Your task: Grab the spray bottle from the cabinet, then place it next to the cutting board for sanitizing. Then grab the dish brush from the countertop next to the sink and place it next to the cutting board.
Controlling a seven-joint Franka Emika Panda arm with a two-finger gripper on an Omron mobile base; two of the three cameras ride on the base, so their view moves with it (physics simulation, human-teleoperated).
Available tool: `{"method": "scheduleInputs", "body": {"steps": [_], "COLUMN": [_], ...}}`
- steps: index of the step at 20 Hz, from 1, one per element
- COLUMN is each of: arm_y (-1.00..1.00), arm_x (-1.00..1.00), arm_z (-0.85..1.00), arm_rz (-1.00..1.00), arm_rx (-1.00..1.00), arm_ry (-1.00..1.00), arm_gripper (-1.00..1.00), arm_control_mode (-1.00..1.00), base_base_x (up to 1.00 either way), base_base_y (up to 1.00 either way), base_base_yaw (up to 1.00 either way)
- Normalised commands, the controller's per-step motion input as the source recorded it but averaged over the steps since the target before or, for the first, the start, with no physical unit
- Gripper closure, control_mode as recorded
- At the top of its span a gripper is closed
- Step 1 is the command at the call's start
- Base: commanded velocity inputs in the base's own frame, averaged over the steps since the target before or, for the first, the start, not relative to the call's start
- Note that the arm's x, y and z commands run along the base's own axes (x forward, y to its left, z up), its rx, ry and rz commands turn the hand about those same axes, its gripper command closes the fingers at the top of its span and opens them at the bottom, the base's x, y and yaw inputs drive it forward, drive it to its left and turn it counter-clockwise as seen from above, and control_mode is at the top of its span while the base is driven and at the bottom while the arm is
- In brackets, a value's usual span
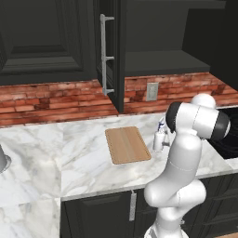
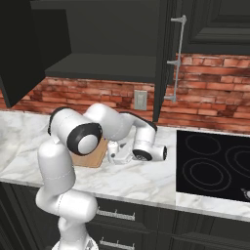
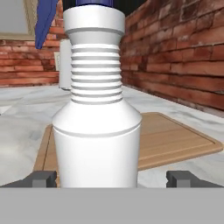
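Observation:
The white spray bottle (image 3: 96,131) with a blue trigger stands upright on the marble countertop (image 1: 83,162), just right of the light-brown cutting board (image 1: 128,145). In the hand view the bottle is close up between my fingertips (image 3: 41,177), with a gap on each side. My gripper (image 2: 115,155) is open around the bottle (image 2: 113,148), low over the counter. The bottle (image 1: 159,138) shows beside my arm in the left base view. The black cabinet (image 1: 162,62) above has its door swung open, silver handle (image 1: 106,56) facing out. The dish brush and the sink are out of view.
A brick backsplash with a wall outlet (image 1: 152,91) runs behind the counter. A black cooktop (image 2: 215,166) lies to the right of the bottle. A grey object (image 1: 2,160) sits at the far left edge. The open cabinet door (image 2: 163,58) hangs above the counter.

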Motion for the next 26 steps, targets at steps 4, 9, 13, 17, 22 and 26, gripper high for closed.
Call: {"method": "scheduleInputs", "body": {"steps": [4, 9, 13, 17, 22, 26], "arm_y": [-0.04, -0.07, -0.07, -0.06, 0.0, 0.0], "arm_x": [-0.15, -0.09, -0.03, -0.21, -0.69, -0.77], "arm_z": [0.05, 0.07, 0.12, 0.22, 0.56, 0.67], "arm_rz": [-0.01, -0.01, -0.02, -0.04, -0.07, -0.07], "arm_rx": [0.0, 0.0, 0.0, 0.0, 0.0, 0.0], "arm_ry": [0.0, 0.0, 0.0, -0.01, 0.0, 0.0], "arm_gripper": [-1.0, -1.0, -1.0, -1.0, -1.0, -1.0], "arm_control_mode": [-1.0, -1.0, -1.0, -1.0, -1.0, -1.0], "base_base_x": [0.0, 0.0, 0.0, 0.0, 0.0, 0.0], "base_base_y": [0.0, 0.0, 0.0, 0.0, 0.0, 0.0], "base_base_yaw": [0.0, 0.0, 0.0, 0.0, 0.0, 0.0]}}
